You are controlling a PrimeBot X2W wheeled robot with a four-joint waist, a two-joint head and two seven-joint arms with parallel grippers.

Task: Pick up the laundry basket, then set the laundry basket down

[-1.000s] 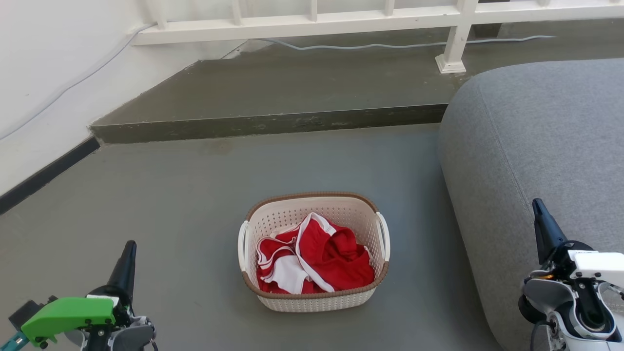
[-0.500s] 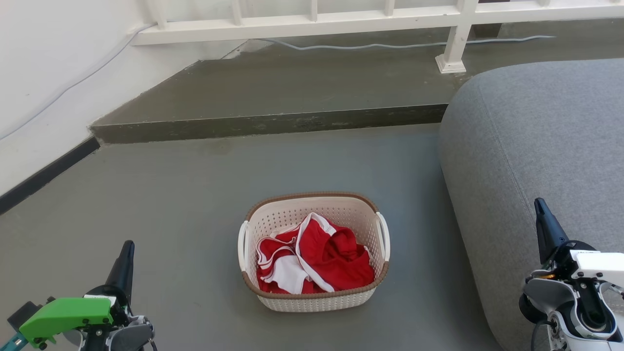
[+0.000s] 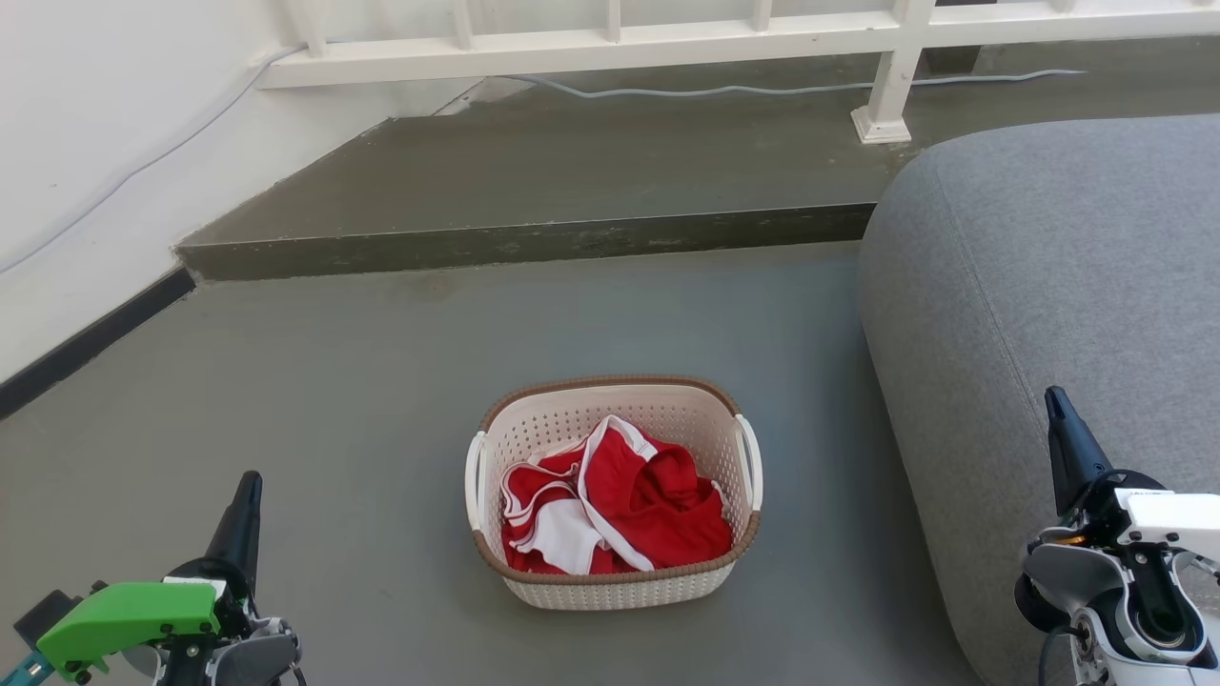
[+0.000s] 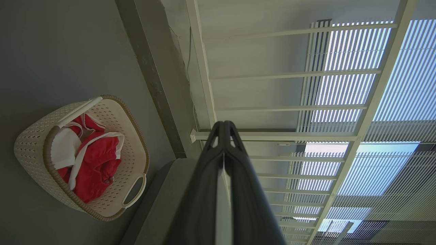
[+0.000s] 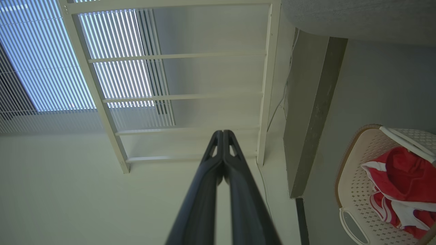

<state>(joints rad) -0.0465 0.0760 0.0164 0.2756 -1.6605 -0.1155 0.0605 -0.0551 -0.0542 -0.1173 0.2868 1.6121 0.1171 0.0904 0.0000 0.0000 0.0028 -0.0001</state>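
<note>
Surroundings first: one grey fabric sofa (image 3: 1048,267) with a rounded edge takes up the right side, its flank near the laundry basket (image 3: 610,593), and the right pincer (image 3: 1053,402) shows against it. We count one raised concrete step (image 3: 524,243) across the back, one white railing (image 3: 591,43) above it with a square post foot (image 3: 882,124), one thin grey cable (image 3: 762,90) along the top of the step, and a white wall (image 3: 95,143) on the left with a black skirting strip (image 3: 86,343). The laundry basket sits on the smooth grey floor (image 3: 362,381) mid-scene, between the two pincers and ahead of them, apart from both. It is one cream plastic tub, rounded-rectangular, with walls full of small holes, a brown woven-look rim and two white loop handles (image 3: 474,481), one per short side. Inside lies a crumpled heap of red clothes (image 3: 667,505) with white trim; we cannot tell how many pieces. Bare floor lies between the left pincer (image 3: 250,486) and the basket; the sofa's edge runs between the right pincer and the basket. The left wrist carries a bright green plastic part (image 3: 129,615). In the wrist views the left pincer (image 4: 224,126) and the right pincer (image 5: 222,133) each have two dark tapered fingers pressed together at the tips, closed on nothing.
</note>
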